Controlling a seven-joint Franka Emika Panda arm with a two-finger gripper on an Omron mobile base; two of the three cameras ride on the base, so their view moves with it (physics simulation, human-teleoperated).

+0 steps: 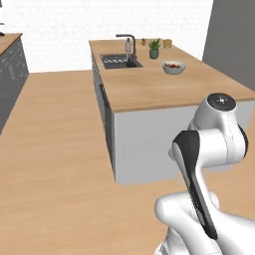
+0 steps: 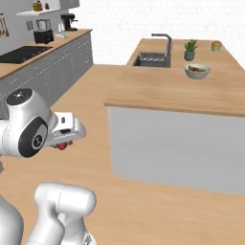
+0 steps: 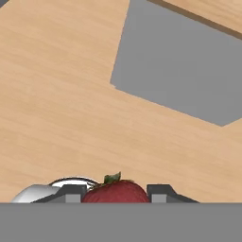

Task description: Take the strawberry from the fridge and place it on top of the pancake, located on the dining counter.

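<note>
**Gripper carries the strawberry above the floor**

The gripper [image 3: 116, 194] is clamped on the strawberry [image 3: 116, 191], its fingers [image 3: 71, 193] pressed against either side, over wooden floor [image 3: 56, 94]. Ahead stands the dining counter [image 2: 162, 91], bearing a sink [image 2: 153, 59], potted plant [image 2: 190, 49] and fruit bowl [image 2: 197, 71].

The strawberry [image 3: 116, 191] is held between the jaws, with the dining counter [image 3: 175, 80] set ahead, above the floor [image 3: 61, 94].
</note>
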